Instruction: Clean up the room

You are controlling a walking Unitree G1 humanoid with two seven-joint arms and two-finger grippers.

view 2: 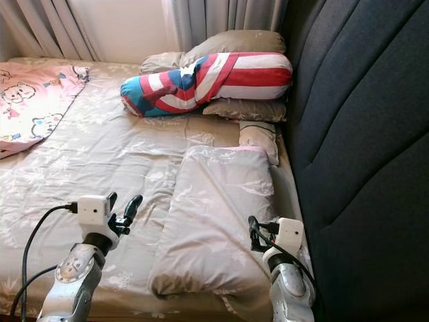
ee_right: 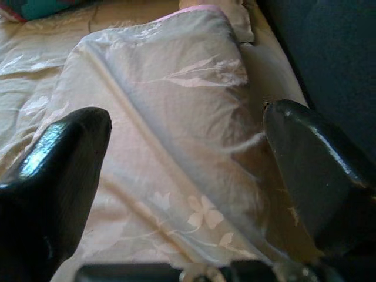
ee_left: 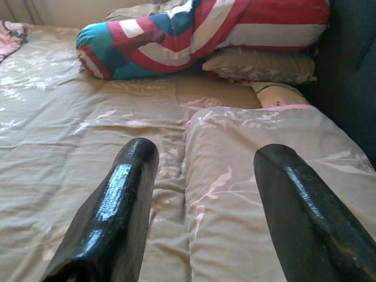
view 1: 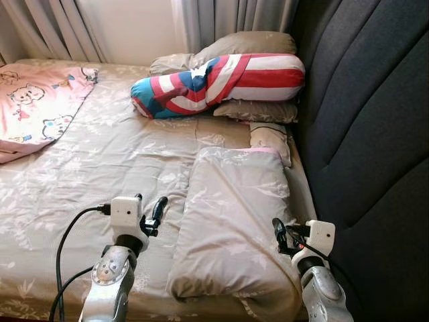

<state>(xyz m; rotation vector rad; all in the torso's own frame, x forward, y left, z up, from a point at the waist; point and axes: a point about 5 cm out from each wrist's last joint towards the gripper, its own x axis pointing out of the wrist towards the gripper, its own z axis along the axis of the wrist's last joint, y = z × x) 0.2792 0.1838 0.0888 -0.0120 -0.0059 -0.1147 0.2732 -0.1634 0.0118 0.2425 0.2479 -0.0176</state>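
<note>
The left gripper (view 1: 150,206) hovers over the bed sheet (view 1: 100,168) with its two black fingers (ee_left: 111,205) spread apart and nothing between them; the left edge of the folded beige blanket (view 1: 231,221) lies just beside it, toward the robot's right. The right gripper (ee_right: 188,170) stands with its jaws wide apart as well, empty, poised above the near right corner of that same folded blanket, which fills the space between its fingers (ee_right: 311,170) in the wrist view. Neither gripper touches the cloth.

Beyond the blanket's far edge, a small cream pillow (view 1: 270,139) lies against the dark grey padded headboard (view 1: 375,134). Further on, a red, white and blue striped bolster (view 1: 221,80) rests on grey-brown pillows (view 1: 258,111). A pink blanket with cartoon cats (view 1: 37,107) lies at the far left side of the bed, well apart from both grippers. Grey curtains (view 1: 221,17) hang behind.
</note>
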